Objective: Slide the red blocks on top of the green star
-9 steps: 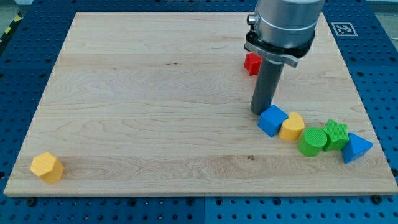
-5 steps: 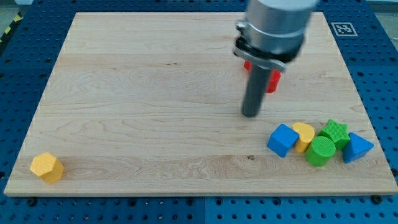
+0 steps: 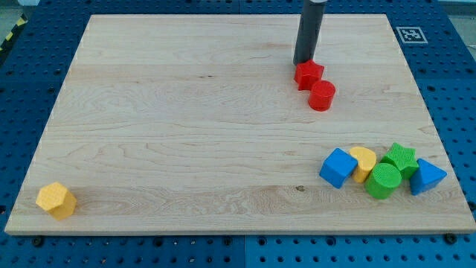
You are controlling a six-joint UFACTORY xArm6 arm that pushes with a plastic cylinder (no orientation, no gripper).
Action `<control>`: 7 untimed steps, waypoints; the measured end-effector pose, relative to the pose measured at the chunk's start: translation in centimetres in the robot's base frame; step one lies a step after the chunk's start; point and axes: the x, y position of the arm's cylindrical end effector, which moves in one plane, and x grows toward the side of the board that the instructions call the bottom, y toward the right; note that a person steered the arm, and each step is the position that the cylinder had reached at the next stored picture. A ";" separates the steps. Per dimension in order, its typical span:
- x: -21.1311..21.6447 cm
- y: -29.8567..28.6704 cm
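Note:
Two red blocks lie together at the view's upper right: a red star-like block (image 3: 308,74) and a red cylinder (image 3: 322,96) just below and right of it, touching. The green star (image 3: 401,158) sits at the lower right, well below them, in a cluster of blocks. My tip (image 3: 302,62) stands at the upper left edge of the red star-like block, touching or nearly touching it. The rod rises out of the view's top.
Around the green star lie a green cylinder (image 3: 384,181), a yellow half-round block (image 3: 364,161), a blue cube (image 3: 338,167) and a blue triangular block (image 3: 427,177). A yellow hexagonal block (image 3: 56,199) sits at the lower left. The wooden board (image 3: 186,134) lies on a blue pegboard.
My tip moved from beside the blue cube up the view to above the red blocks. The blue cube, yellow block and green cylinder shifted slightly right and down. Both red blocks are now uncovered.

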 end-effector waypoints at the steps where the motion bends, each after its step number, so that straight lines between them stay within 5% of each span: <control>1: 0.0 0.0; 5: 6.7 -0.8; 7: 10.6 3.3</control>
